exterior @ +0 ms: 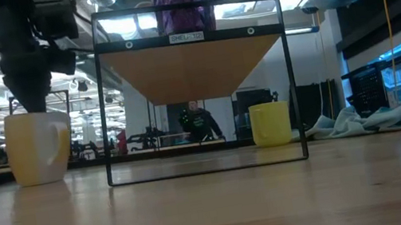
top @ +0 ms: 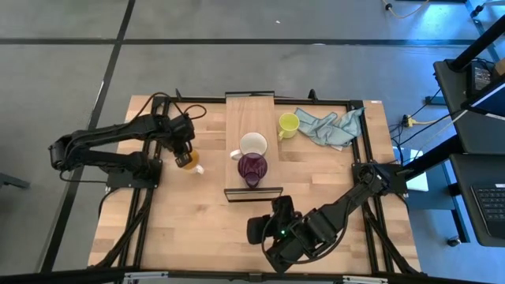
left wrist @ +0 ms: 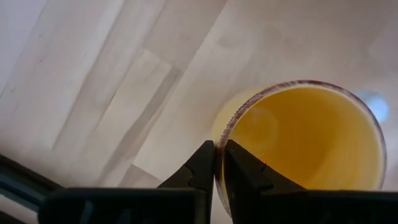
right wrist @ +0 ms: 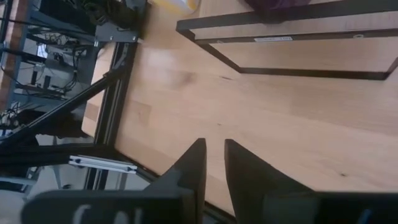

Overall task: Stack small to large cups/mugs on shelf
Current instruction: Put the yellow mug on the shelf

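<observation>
An orange mug [top: 188, 161] stands upright on the table, left of the shelf [top: 241, 114], with my left gripper [top: 185, 155] shut on its rim from above. In the low view this mug [exterior: 36, 146] rests on its base. A white mug [top: 253, 144] and a dark purple mug [top: 252, 168] stand on the shelf board. A yellow mug [top: 288, 125] stands on the table to the right of the shelf. My right gripper [right wrist: 213, 146] hovers open over the table near the shelf's near end, with nothing between its fingers. My left gripper has the orange mug's rim [left wrist: 219, 138] between its two fingers, one finger [left wrist: 244, 171] inside the mug and one [left wrist: 202, 165] outside. The fingers come from above, pointing steeply down. The mug stands upright with its base on the table.
A blue-grey cloth [top: 333, 126] lies crumpled at the table's far right, next to the yellow mug. The shelf's dark frame [exterior: 197, 89] stands upright at its near end. Bare tabletop [top: 197, 229] stretches along the near side between the two arms.
</observation>
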